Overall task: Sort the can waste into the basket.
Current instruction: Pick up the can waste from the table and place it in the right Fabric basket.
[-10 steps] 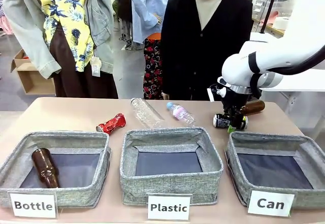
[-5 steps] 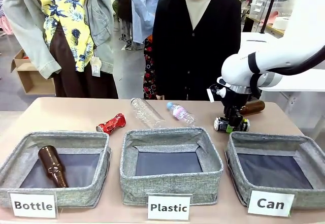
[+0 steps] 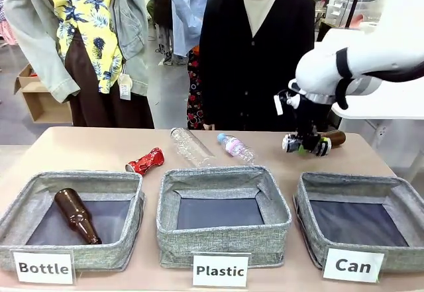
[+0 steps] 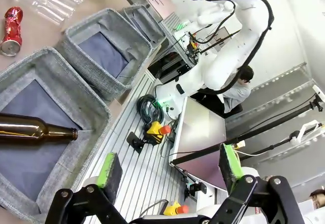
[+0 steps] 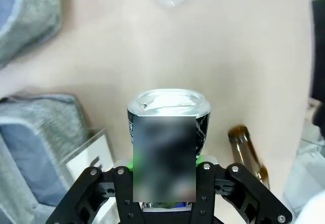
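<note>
Brown bottle (image 3: 77, 216) lies in Bottle bin (image 3: 103, 255) — right fingers (image 5: 121, 184) grip dark can (image 5: 167, 106); left fingers (image 4: 108, 169) spread.

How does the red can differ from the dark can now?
The red can is shiny red; the dark can is mostly black. The red can lies on the table, untouched; the dark can is held by the right gripper above the table. Both are drink cans outside the Can basket.
</note>
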`<state>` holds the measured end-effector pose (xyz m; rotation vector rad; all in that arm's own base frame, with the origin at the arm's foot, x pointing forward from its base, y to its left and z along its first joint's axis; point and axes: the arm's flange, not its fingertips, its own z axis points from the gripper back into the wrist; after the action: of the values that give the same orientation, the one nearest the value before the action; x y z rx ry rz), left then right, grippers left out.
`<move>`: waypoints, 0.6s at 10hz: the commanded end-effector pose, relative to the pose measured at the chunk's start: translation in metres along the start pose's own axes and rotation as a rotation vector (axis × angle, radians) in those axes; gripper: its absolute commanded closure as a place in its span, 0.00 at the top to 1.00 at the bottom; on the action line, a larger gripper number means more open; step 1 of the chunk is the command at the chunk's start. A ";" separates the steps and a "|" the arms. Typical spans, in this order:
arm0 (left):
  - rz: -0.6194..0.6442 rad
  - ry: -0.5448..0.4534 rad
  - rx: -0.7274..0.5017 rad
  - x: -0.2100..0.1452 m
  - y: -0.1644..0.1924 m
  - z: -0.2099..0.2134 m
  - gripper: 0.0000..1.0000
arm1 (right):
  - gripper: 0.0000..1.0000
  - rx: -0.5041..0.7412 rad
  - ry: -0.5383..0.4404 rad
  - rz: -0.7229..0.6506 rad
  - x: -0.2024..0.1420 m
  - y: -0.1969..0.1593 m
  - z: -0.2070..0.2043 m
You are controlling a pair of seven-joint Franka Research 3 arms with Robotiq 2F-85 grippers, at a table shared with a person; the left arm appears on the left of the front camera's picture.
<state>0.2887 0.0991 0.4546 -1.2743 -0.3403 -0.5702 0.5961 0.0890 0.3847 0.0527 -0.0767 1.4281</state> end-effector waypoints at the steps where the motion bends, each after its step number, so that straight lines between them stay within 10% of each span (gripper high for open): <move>1: -0.016 0.003 -0.007 -0.002 0.000 -0.002 1.00 | 0.00 -0.062 0.004 -0.042 -0.012 0.053 0.057; 6: -0.016 0.003 -0.007 -0.002 0.000 -0.002 1.00 | 0.00 -0.024 0.018 0.029 -0.088 0.181 0.089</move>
<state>0.2886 0.0987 0.4544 -1.2746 -0.3398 -0.5710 0.4165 0.0311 0.4755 0.0193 -0.0724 1.4172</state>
